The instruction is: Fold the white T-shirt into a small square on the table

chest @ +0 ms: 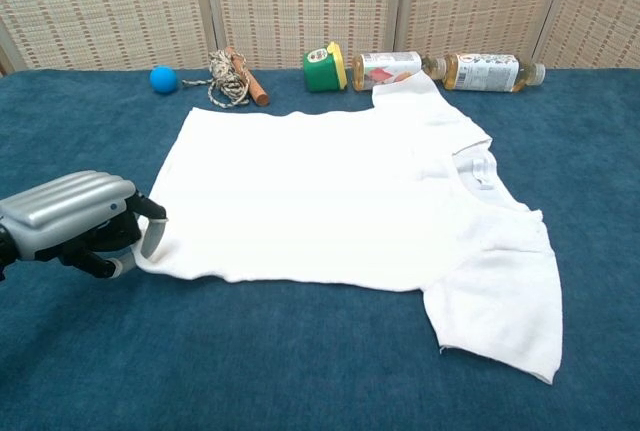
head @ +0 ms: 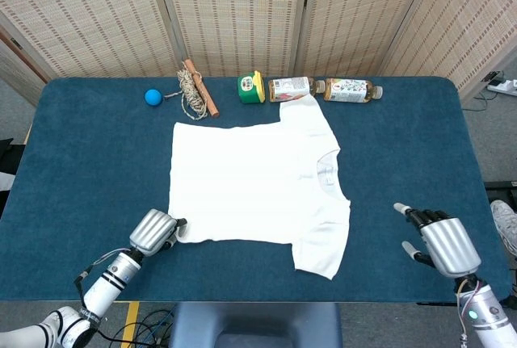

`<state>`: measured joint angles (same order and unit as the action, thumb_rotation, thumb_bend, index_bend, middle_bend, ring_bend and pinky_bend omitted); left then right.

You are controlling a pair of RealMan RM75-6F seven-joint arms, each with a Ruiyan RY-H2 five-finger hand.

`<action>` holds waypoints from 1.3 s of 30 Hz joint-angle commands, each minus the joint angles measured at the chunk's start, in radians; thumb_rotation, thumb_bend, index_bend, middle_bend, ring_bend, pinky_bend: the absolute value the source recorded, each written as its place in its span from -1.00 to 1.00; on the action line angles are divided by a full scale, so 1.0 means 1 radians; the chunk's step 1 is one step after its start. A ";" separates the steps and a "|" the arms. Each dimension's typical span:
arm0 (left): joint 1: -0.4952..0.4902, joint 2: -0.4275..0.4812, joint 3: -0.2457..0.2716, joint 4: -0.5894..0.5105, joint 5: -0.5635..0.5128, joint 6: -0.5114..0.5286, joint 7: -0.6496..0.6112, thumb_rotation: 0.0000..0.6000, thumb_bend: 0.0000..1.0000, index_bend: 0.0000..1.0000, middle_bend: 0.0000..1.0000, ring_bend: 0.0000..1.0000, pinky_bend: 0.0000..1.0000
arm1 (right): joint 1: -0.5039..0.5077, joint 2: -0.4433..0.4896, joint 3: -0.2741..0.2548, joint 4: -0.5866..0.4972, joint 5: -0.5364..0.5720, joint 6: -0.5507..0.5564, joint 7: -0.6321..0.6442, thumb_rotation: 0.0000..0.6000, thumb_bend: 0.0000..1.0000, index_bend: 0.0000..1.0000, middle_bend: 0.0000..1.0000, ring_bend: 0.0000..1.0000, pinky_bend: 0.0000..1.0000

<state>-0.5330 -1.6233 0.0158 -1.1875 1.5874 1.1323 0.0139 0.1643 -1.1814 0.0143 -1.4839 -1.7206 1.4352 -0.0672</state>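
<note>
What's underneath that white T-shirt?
Blue table shows all around the T-shirt. Its far sleeve overlaps one bottle. Anything else beneath is covered.

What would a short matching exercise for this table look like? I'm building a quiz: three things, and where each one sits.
Things:
1. blue ball
2. left hand
3. right hand

Places:
A. at the T-shirt's near hem corner
B. over bare table, apart from the shirt, fingers spread
C. at the far edge, beside the rope bundle

Pairs: 1-C, 2-A, 3-B
</note>
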 commanded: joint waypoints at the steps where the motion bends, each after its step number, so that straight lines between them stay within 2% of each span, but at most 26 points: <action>1: 0.001 0.001 0.000 -0.005 0.001 0.006 0.002 1.00 -0.05 0.27 0.96 0.76 1.00 | 0.045 -0.038 -0.012 0.042 -0.038 -0.045 -0.044 1.00 -0.47 -0.45 0.27 0.42 0.61; 5: 0.003 0.003 0.000 -0.014 -0.004 0.007 0.003 1.00 -0.05 0.27 0.96 0.76 1.00 | 0.092 -0.104 -0.021 0.106 -0.042 -0.117 -0.039 1.00 -0.47 -0.28 0.56 0.69 0.90; 11: 0.007 0.006 0.002 -0.023 -0.010 0.008 0.004 1.00 -0.05 0.27 0.96 0.76 1.00 | 0.141 -0.197 -0.026 0.197 -0.023 -0.194 -0.026 1.00 -0.60 -0.13 0.76 0.88 1.00; 18: 0.011 0.009 0.003 -0.027 -0.020 0.005 -0.001 1.00 -0.05 0.27 0.96 0.76 1.00 | 0.187 -0.272 -0.037 0.274 -0.009 -0.257 0.000 1.00 -0.65 -0.03 0.83 0.94 1.00; 24: 0.013 0.004 0.002 -0.022 -0.024 0.004 -0.004 1.00 -0.06 0.27 0.96 0.76 1.00 | 0.214 -0.324 -0.047 0.323 -0.007 -0.279 0.020 1.00 -0.80 0.04 0.86 0.96 1.00; 39: 0.015 0.002 -0.001 -0.020 -0.034 0.002 -0.002 1.00 -0.06 0.26 0.96 0.76 1.00 | 0.256 -0.379 -0.054 0.392 0.018 -0.294 0.046 1.00 -0.66 0.06 0.86 0.96 1.00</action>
<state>-0.5179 -1.6208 0.0151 -1.2073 1.5536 1.1344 0.0118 0.4199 -1.5597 -0.0391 -1.0922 -1.7029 1.1411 -0.0216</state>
